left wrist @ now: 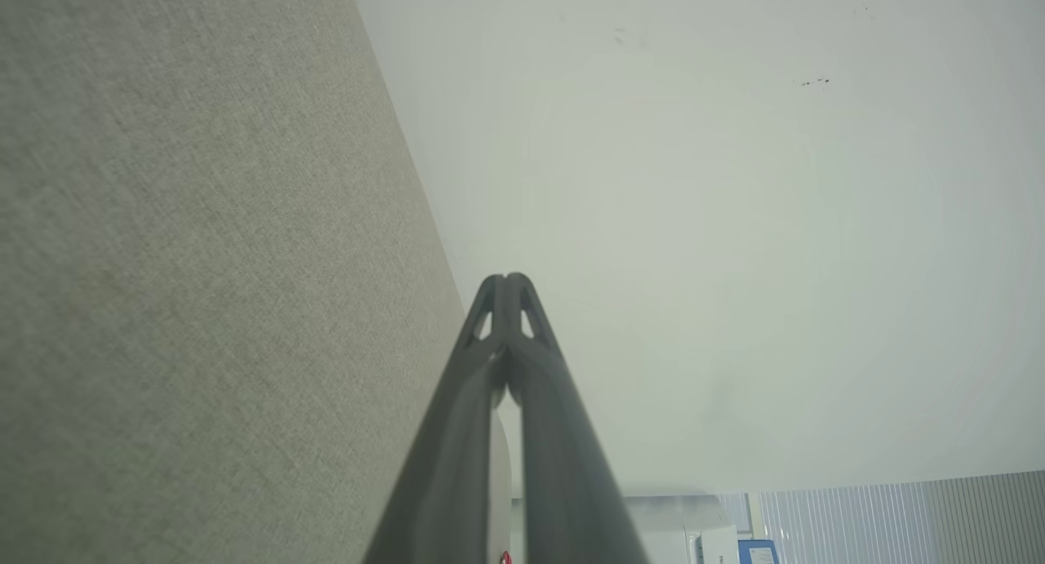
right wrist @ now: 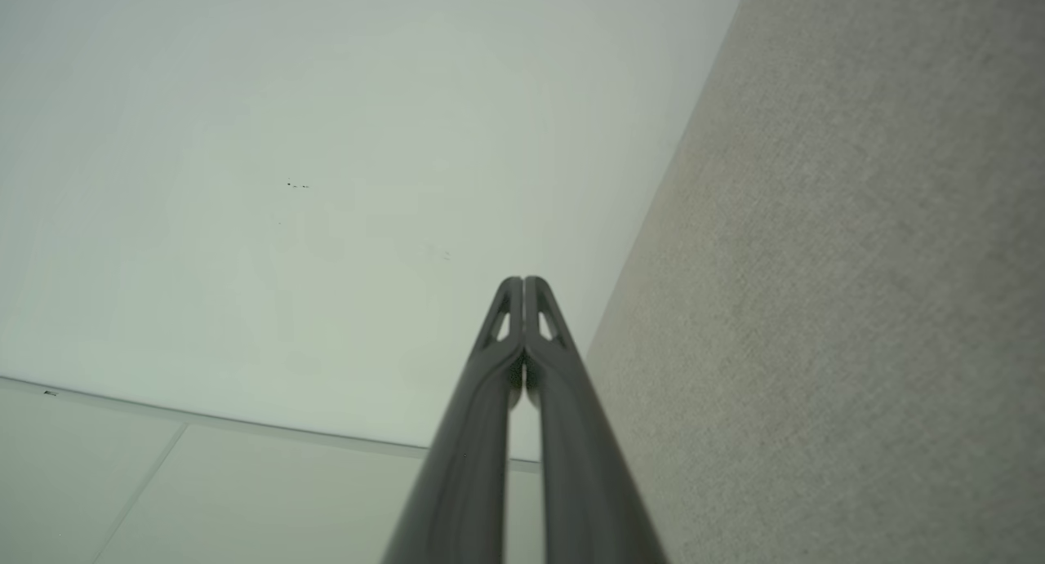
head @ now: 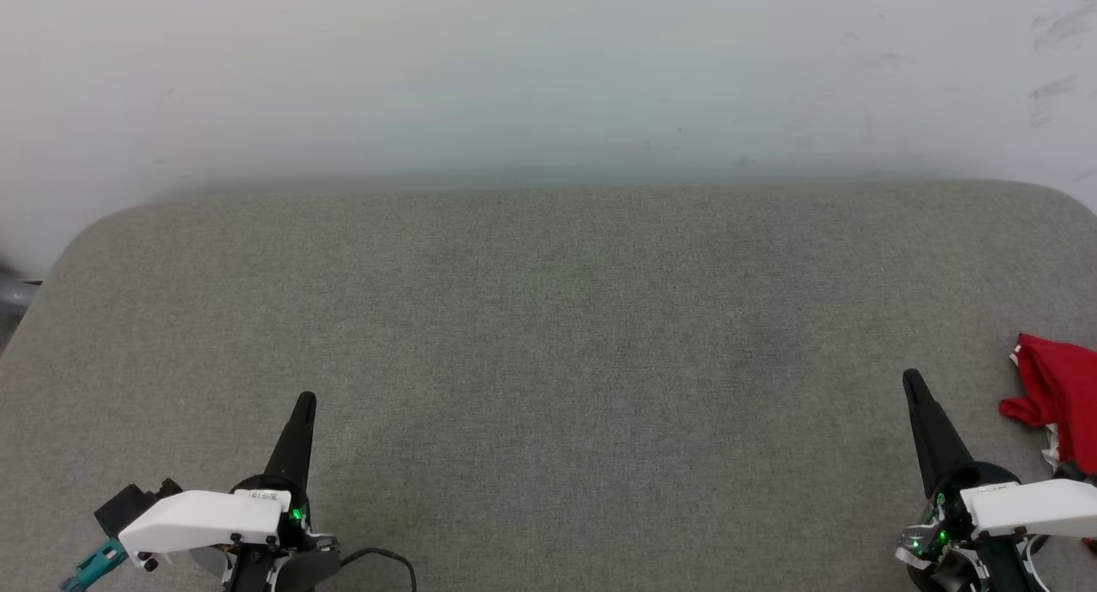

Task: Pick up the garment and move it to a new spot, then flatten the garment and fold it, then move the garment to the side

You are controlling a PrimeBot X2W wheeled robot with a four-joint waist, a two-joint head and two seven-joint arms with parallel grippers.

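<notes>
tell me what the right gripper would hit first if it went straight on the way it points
Probably the pale wall: the shut right gripper points over the grey padded surface toward it, nothing between. The red garment lies to its right, off that line. Depth is unclear.

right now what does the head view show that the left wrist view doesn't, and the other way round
Head view: the red garment, crumpled at the right edge of the grey fabric surface, just right of the shut right gripper; also a black cable by the left arm.
Left wrist view: slatted blinds in the lower right corner.
Both: the left gripper, fingers pressed together and holding nothing, the grey fabric surface, and the pale wall behind it.
</notes>
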